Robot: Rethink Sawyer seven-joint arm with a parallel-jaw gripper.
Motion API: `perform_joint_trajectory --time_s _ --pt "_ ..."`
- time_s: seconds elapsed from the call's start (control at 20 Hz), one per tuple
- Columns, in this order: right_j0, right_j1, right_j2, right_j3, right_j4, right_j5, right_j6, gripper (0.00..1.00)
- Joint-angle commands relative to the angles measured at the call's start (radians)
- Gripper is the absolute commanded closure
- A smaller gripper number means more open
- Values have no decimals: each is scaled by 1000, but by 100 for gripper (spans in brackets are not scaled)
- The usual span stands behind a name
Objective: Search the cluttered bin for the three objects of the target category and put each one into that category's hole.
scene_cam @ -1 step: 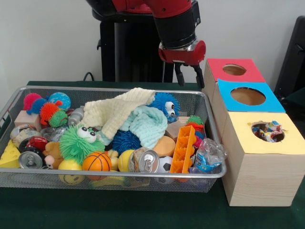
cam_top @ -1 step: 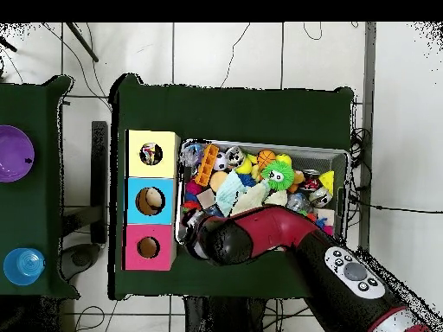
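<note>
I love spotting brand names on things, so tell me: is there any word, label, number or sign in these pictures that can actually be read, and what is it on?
No text can be read in either view.
Soda can: only its silver top faces the camera, no label shows.
Crinkled wrappers in the yellow box's hole: coloured print, too small and blurred to read.
Clear plastic packet: blue marks, unreadable.
Red, blue and yellow box tops: plain, no lettering.
</note>
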Motion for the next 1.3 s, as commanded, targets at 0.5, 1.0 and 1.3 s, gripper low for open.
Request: perform_joint_trajectory --time_s 0.5,1.0,1.3 --pt "-12 6 -5 -111 -104 36 -217 0" --pt "16 50 -34 -260 -235 -8 -198 0" --pt "20 38 -35 -256 -261 -18 -163 0"
